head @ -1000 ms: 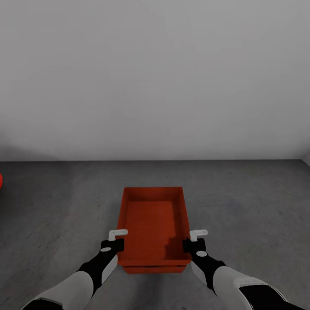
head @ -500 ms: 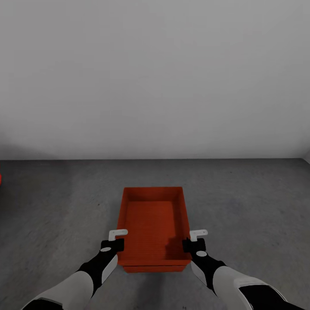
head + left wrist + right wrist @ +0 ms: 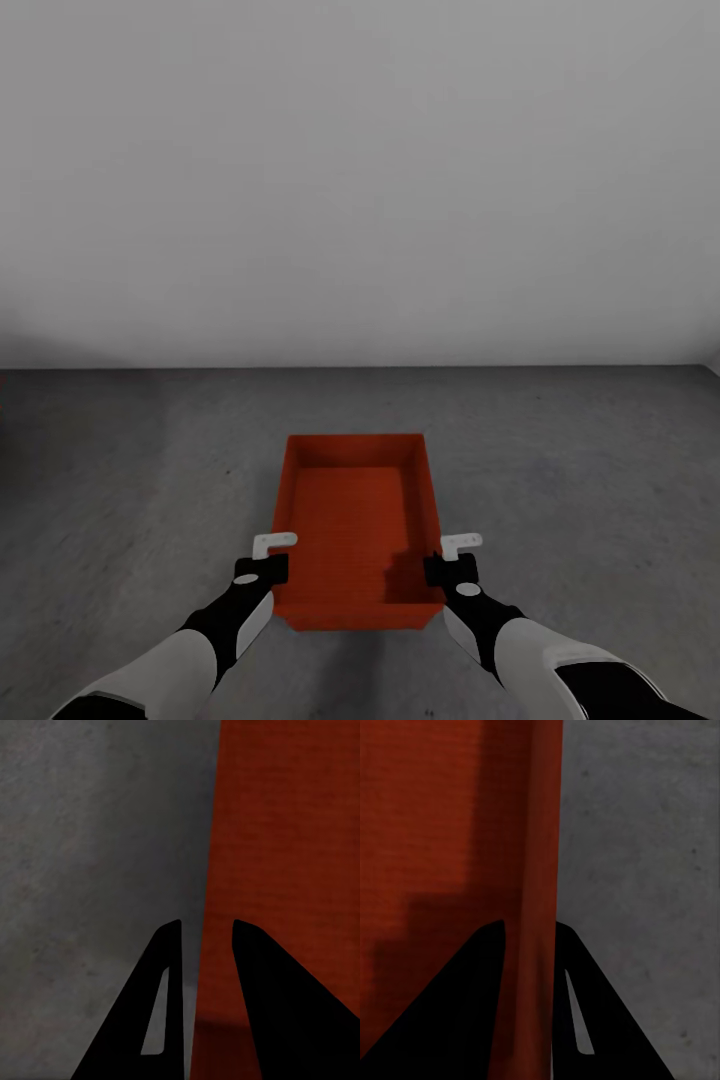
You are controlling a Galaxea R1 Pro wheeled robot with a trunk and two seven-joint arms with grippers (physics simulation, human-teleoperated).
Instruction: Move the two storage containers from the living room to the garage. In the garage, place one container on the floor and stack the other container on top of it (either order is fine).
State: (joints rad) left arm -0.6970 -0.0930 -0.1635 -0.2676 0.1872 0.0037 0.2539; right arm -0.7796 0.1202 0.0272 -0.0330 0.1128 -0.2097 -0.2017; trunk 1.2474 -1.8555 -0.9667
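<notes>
— While clamped like this, where to with the bin [image 3: 350, 520]?

— Nowhere sideways. Already in the garage, above the grey floor [image 3: 580, 480], well short of the white wall [image 3: 360, 200]. Probably time to set down.

— Grip sound?

— Looks so. Left gripper [image 3: 272, 548] pinching the left long wall, right gripper [image 3: 458, 546] pinching the right one, each with one finger inside and one outside. Same seen from both wrists.

— And the second bin?

— Cannot tell; possibly hidden straight underneath. Best treated as a stacking move.

— Then how?

— Keep level, both arms descending together, slowly. Hold the rim square to whatever waits below, no twist. Stop at first contact and check for rocking. Only then ease both grips off together, draw the fingers straight up, and avoid dragging a wall along.
</notes>
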